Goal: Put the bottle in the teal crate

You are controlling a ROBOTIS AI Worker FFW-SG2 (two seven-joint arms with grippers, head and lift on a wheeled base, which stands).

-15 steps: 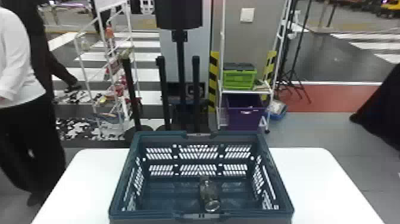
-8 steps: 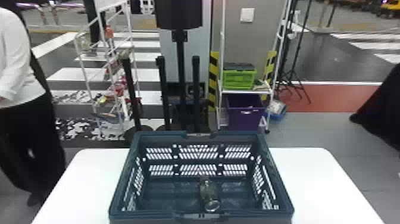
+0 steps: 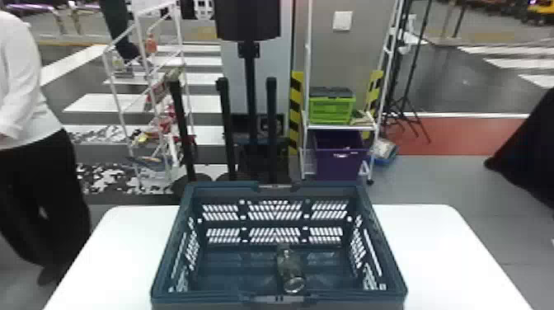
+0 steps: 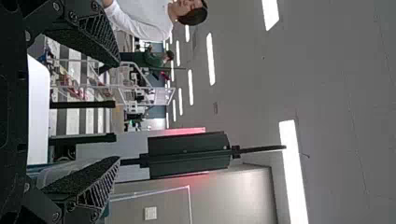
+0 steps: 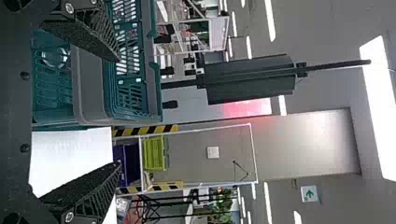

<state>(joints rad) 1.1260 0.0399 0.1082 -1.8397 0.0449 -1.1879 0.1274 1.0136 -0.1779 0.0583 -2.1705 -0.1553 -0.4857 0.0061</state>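
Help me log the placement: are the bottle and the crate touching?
Touching. The head view shows the bottle lying on its side on the floor of the crate, its base toward the near wall.

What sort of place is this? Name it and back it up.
Probably an exhibition or demo hall staged as a street: striped crosswalk markings cover the floor, a wire display rack stands behind the white table, and a green exit sign hangs overhead.
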